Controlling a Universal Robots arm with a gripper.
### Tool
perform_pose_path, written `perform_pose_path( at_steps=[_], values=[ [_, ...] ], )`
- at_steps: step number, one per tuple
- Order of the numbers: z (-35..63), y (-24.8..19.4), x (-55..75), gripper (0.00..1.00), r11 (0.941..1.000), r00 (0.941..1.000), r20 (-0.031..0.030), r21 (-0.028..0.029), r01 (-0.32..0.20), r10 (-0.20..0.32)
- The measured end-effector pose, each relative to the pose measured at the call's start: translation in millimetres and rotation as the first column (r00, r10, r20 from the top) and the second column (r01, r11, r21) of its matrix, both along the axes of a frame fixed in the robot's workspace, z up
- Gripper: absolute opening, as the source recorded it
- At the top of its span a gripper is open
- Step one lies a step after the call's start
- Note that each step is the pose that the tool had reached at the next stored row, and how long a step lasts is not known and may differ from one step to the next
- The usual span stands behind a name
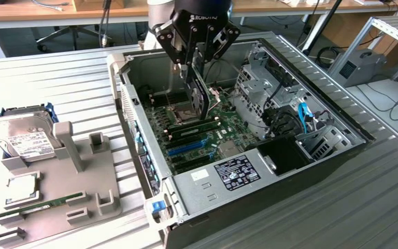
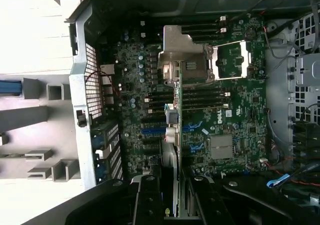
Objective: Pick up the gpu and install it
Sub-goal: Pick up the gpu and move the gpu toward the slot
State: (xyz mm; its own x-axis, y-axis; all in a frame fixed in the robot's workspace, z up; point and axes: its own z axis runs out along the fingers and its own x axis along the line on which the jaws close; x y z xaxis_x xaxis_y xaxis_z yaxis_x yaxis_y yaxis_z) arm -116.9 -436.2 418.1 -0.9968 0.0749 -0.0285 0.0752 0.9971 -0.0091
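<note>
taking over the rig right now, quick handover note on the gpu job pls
Gripper: shut on the gpu, card held on edge.
Where: the gpu hangs over the motherboard inside the open computer case, above the slots. It looks clear of them.
Done: gpu picked up and positioned over the case.
Left: gpu not yet seated in a slot.

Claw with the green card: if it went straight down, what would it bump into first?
Probably the motherboard in the open case; the gpu the claw grips would touch first, though depth is unclear.
</note>
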Motion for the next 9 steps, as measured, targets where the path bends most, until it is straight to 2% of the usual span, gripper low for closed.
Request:
perform_pose_path(
  at_steps=[9],
  values=[
    [-0.2,0.0,4.6,0.26,1.0000,1.0000,0.0000,0.0000,0.000,0.000]
  ],
)
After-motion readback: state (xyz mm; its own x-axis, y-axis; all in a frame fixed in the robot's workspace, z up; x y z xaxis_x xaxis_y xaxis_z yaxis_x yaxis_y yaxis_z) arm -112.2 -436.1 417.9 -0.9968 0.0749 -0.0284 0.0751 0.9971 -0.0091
